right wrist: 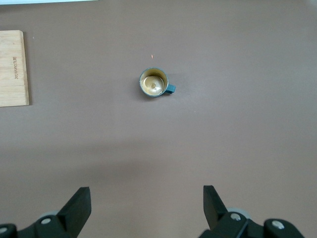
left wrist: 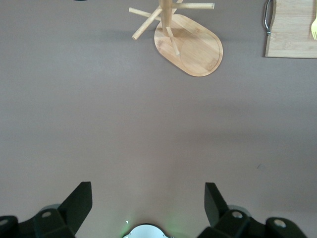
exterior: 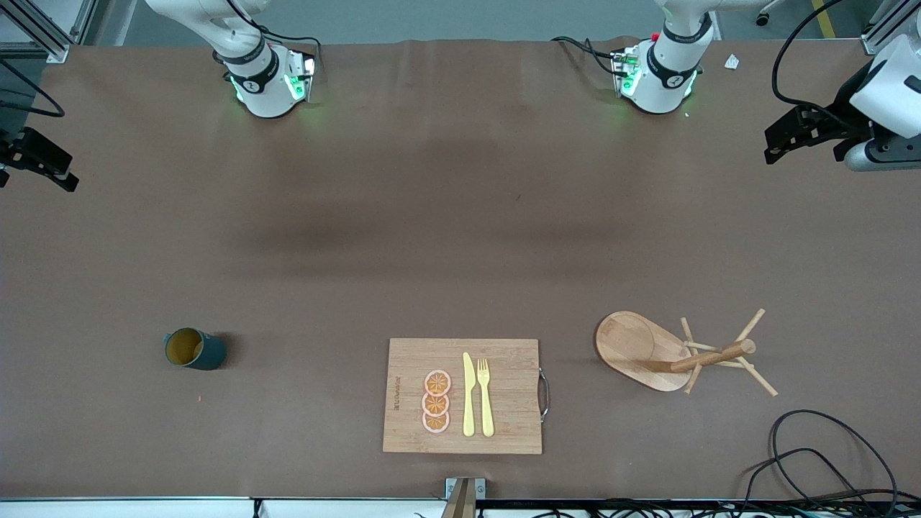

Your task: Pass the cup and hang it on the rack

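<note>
Teal cup sits upright on the brown table at lower left of the front frame, well apart from the board at bottom centre. Rack stands lower right, pegs empty. Left gripper hangs at the right edge, right gripper at the left edge, both with fingers wide apart, holding nothing.

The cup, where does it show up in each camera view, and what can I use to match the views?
Front view: the cup stands upright toward the right arm's end of the table, level with the cutting board.
Left wrist view: not in it.
Right wrist view: seen from above, mid-picture, handle showing.
Shared landmark: the cutting board, whose edge appears in all three views.
</note>
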Robot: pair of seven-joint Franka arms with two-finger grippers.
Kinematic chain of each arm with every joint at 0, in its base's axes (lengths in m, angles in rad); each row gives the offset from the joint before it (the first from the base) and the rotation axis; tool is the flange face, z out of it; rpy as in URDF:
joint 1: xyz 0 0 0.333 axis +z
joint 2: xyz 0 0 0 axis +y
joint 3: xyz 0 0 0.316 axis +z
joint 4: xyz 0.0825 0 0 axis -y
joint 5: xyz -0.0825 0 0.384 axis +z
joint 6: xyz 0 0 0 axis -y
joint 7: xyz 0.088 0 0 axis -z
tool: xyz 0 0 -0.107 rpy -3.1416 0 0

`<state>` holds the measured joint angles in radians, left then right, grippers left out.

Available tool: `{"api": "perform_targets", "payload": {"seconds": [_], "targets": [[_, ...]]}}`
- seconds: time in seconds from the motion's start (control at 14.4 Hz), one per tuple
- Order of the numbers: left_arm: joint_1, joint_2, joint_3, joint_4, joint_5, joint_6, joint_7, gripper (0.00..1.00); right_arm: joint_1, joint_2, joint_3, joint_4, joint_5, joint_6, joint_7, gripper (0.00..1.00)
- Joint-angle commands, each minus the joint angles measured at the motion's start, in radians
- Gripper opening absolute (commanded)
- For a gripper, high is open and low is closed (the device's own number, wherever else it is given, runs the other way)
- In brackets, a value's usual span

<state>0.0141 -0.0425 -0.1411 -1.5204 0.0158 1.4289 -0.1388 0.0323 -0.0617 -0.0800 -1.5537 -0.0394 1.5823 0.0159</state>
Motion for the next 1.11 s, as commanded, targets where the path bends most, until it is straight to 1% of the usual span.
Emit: {"api": "perform_targets", "payload": {"seconds": [0.0,0.49,0.62,0.69,0.83,0.9,1.04], "targets": [[0.000,0.012,-0.002,0.026,0.015,-0.010,0.018,1.00,-0.011,-0.006,0.008,-0.002,-0.019,-0.007,0.010,1.00],[-0.005,0.013,-0.002,0.026,0.013,-0.010,0.015,1.00,-0.011,0.000,0.008,-0.003,-0.019,-0.002,0.012,1.00],[0.000,0.012,-0.002,0.026,0.006,-0.010,0.016,1.00,-0.003,0.054,0.009,0.003,-0.020,0.007,0.010,1.00],[0.000,0.013,-0.002,0.026,0.007,-0.010,0.016,1.00,-0.002,0.084,0.011,0.004,-0.008,0.033,0.012,1.00],[0.004,0.013,-0.002,0.025,0.004,-0.010,0.019,1.00,0.006,0.181,0.014,0.004,-0.005,0.096,0.012,1.00],[0.006,0.012,0.000,0.025,0.004,-0.010,0.019,1.00,0.009,0.227,0.016,0.006,0.010,0.134,0.012,1.00],[0.006,0.013,0.000,0.025,0.004,-0.010,0.019,1.00,0.027,0.314,0.016,0.004,0.071,0.290,0.015,1.00]]}}
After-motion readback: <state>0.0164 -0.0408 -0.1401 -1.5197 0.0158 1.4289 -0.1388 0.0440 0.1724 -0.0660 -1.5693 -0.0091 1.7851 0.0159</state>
